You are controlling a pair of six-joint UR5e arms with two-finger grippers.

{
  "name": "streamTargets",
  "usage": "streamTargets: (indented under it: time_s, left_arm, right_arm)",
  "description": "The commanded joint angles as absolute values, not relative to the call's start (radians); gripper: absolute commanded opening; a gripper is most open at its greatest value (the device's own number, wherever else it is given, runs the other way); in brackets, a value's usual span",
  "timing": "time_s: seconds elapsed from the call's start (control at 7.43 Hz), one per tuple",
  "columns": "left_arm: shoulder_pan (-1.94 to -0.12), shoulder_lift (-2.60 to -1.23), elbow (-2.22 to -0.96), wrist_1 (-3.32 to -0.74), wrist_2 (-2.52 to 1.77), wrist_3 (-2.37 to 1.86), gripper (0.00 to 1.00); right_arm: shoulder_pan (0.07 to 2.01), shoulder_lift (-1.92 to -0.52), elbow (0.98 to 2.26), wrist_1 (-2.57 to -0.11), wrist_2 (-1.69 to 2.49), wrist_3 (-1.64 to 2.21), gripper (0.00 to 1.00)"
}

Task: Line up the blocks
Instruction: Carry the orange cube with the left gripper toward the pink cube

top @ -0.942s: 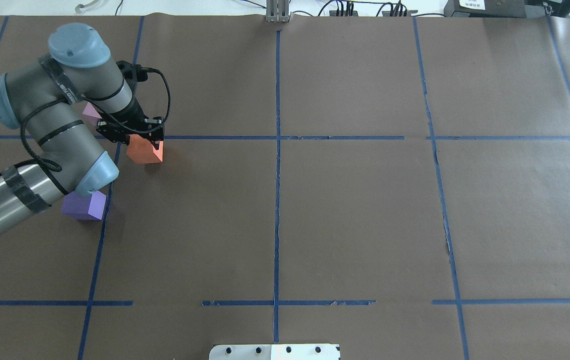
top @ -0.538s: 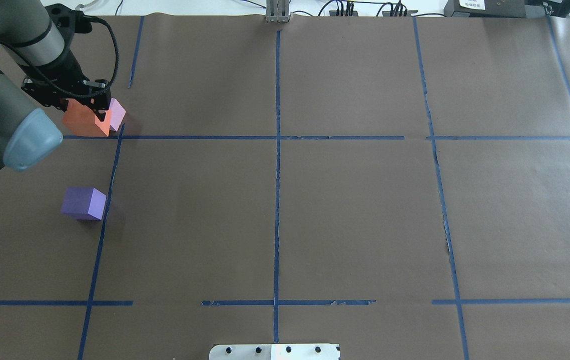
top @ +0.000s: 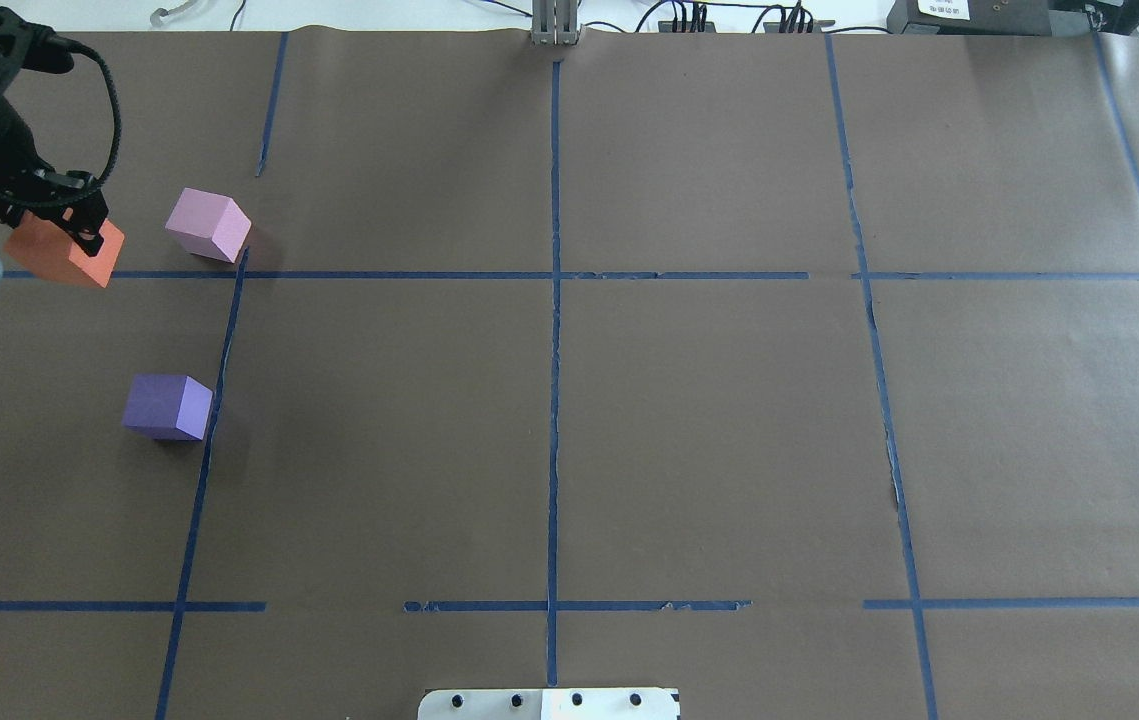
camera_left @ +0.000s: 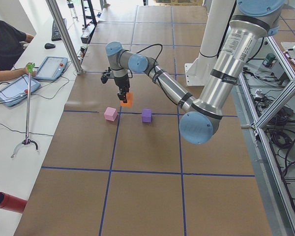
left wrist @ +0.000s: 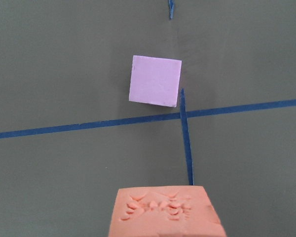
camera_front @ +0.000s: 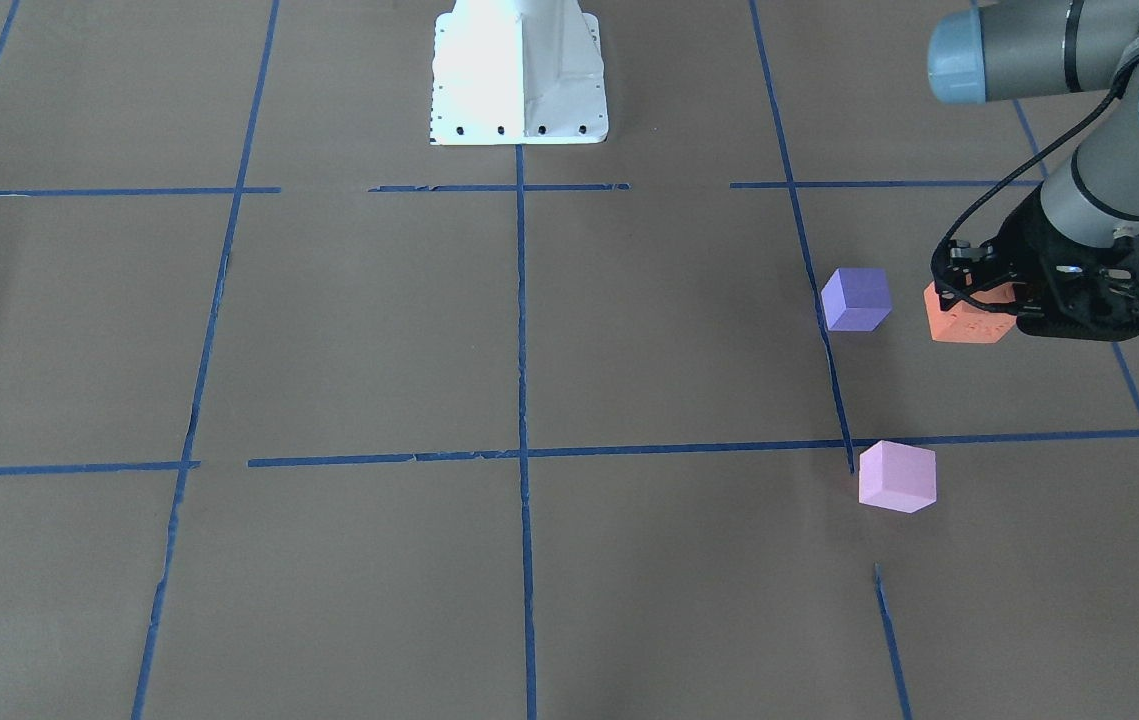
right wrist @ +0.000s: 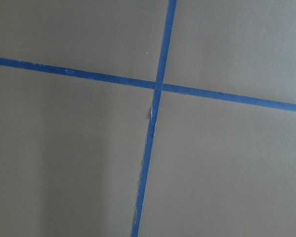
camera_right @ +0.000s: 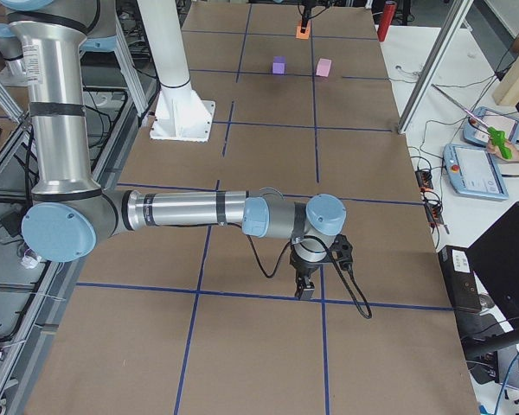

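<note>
**Q:** Status of the left gripper [top: 57,232]?

**A:** It is clenched on the orange block [top: 64,260], close to the left end of the bench [top: 709,420]. The left wrist view shows the block's dented top face at the bottom of the frame. The block is clear of the bench surface.

**Q:** Location of the other 2 blocks?

**A:** Both sit free on the bench, also toward its left end. The pink block [top: 209,225] stands at a crossing of blue tape lines [top: 554,400], on the side toward the far edge. The purple block [top: 167,406] lies nearer the robot-side edge, just beside the same crosswise tape line. No 2 of the 3 blocks touch.

**Q:** Status of the right gripper [camera_right: 306,292]?

**A:** It hangs well above another tape crossing toward the bench's right end, well apart from all 3 blocks. It appears in 1 side view only, so whether it is released or clenched cannot be told.
</note>
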State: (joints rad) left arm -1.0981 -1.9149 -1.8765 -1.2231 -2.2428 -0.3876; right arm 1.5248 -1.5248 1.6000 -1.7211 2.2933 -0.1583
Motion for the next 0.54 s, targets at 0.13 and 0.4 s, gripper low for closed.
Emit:
streamTargets:
  time_s: [0.13, 0.4]
  left_arm:
    - [-1.094, -1.878, -1.761, -1.435, -2.310, -0.490, 0.00]
    - [-1.086, -1.884, -1.679, -1.578, -2.310, -0.598, 0.00]
  right_arm:
    - [1.525, -1.525, 1.600, -1.721, 2.293, -0.158, 1.00]
    - [1.525, -1.525, 1.601, -1.721, 2.293, -0.158, 1.00]
